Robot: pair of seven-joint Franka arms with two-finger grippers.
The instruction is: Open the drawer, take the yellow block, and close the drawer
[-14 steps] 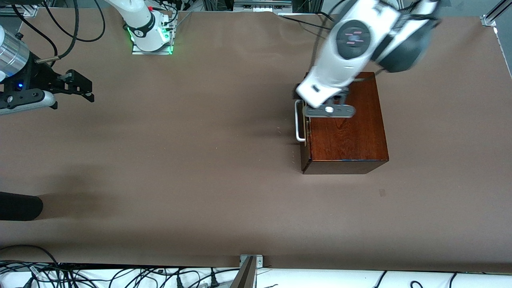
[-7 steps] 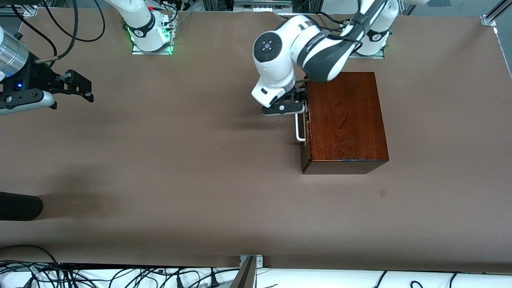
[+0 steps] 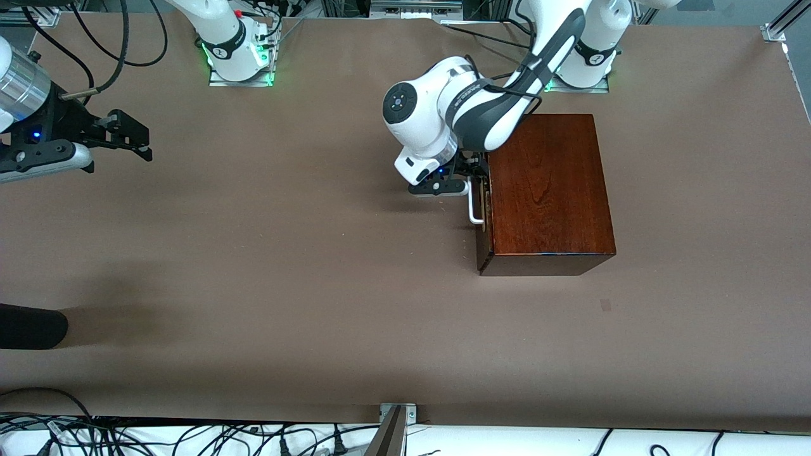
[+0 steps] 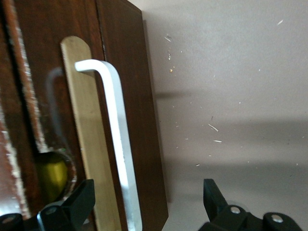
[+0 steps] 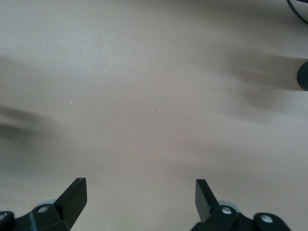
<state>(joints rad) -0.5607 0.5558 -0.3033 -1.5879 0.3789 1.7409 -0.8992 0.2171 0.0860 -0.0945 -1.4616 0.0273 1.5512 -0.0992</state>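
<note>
The glossy reddish-brown box (image 3: 548, 190) stands toward the left arm's end of the table, its drawer pushed in. The white U-shaped handle (image 3: 472, 206) faces the right arm's end. My left gripper (image 3: 471, 179) is open, low at the end of the handle farther from the front camera. In the left wrist view the handle bar (image 4: 115, 125) runs between the open fingers of the left gripper (image 4: 148, 191), untouched, on the dark drawer front (image 4: 130, 57). A dull yellow patch (image 4: 50, 173) shows in a notch; I cannot tell what it is. The yellow block is at most partly visible. My right gripper (image 3: 136, 142) waits open and empty.
The right wrist view shows the right gripper (image 5: 139, 190) above bare brown table (image 5: 154, 96). A black rounded object (image 3: 31, 326) lies at the edge of the table at the right arm's end. Cables run along the table's edges.
My left arm has swung off the top of the box and come down in front of the drawer, bringing its open gripper around the handle. The right gripper has barely moved.
</note>
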